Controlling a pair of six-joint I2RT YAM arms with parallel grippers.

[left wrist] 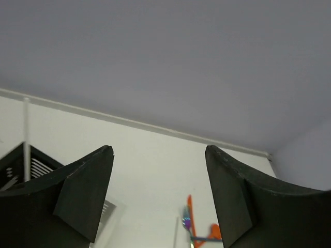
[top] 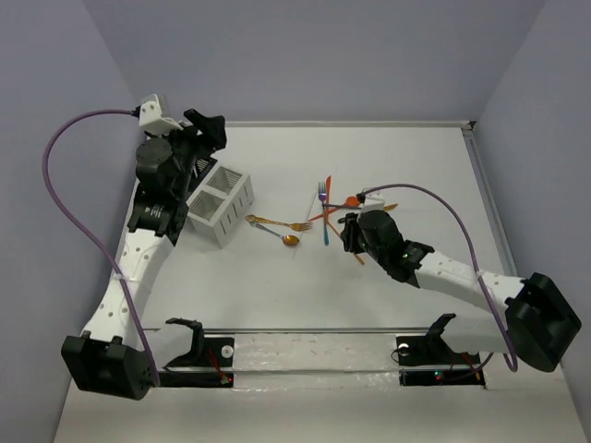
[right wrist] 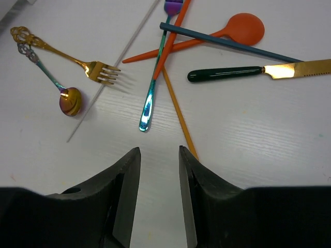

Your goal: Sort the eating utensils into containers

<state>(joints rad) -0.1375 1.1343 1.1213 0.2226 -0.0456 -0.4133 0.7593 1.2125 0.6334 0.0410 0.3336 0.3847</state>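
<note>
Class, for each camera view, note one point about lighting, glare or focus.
Top external: even, soft light, no hard shadows. Left wrist: the dark fingers show little detail against a plain wall. Right wrist: sharp focus; a white glare streak runs along the green-handled knife, and the gold fork casts a soft shadow.

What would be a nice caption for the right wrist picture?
Right gripper hovers open and empty beside a gold fork, an orange spoon and a green-handled knife.
</note>
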